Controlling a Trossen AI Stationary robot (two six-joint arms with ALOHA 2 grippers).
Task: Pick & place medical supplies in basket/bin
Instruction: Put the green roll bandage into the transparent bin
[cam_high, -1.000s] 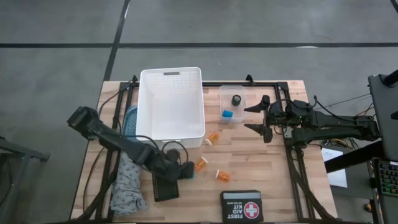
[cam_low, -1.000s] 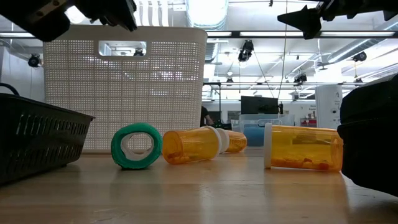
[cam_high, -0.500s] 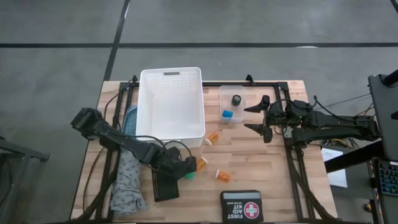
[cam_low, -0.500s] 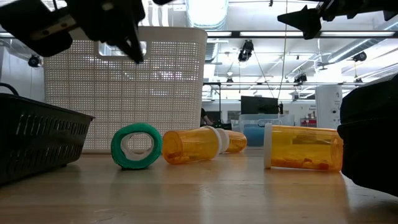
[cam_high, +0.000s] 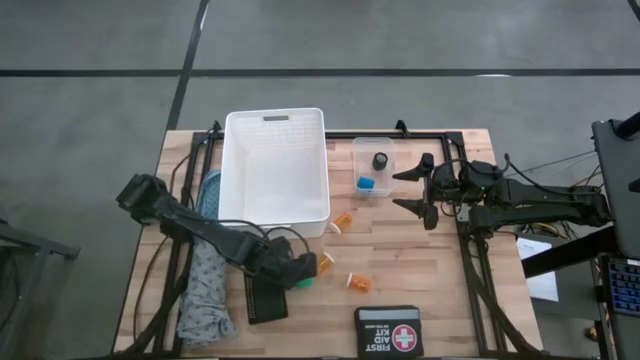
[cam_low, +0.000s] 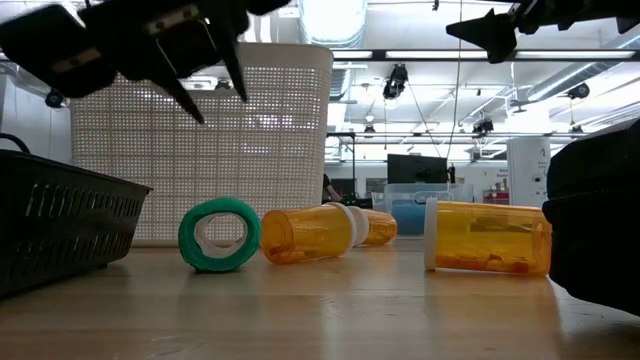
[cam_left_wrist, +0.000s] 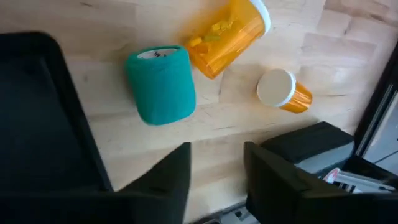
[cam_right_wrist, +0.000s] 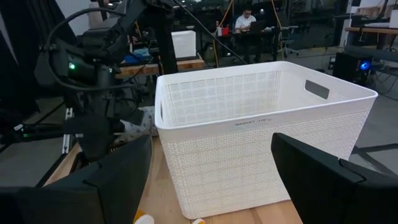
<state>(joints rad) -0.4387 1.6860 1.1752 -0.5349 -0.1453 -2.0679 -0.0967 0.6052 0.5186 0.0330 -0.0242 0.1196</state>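
Fingers of the left gripper (cam_high: 296, 270) stand parted above a teal-green roll of bandage wrap (cam_left_wrist: 160, 84), grasping nothing; the roll lies on its side on the wooden table (cam_high: 440, 290) toward the front edge, touching an orange pill bottle with a white cap (cam_left_wrist: 225, 35). A second orange capped bottle (cam_high: 357, 283) lies near them, and a third (cam_high: 342, 222) sits beside the front right corner of the large white slotted plastic basket (cam_high: 275, 166). The right gripper (cam_high: 418, 189) hangs wide open and empty beside the small clear plastic tub (cam_high: 385, 150) near the back edge, which holds a blue piece (cam_high: 367, 184) and a black piece (cam_high: 380, 160).
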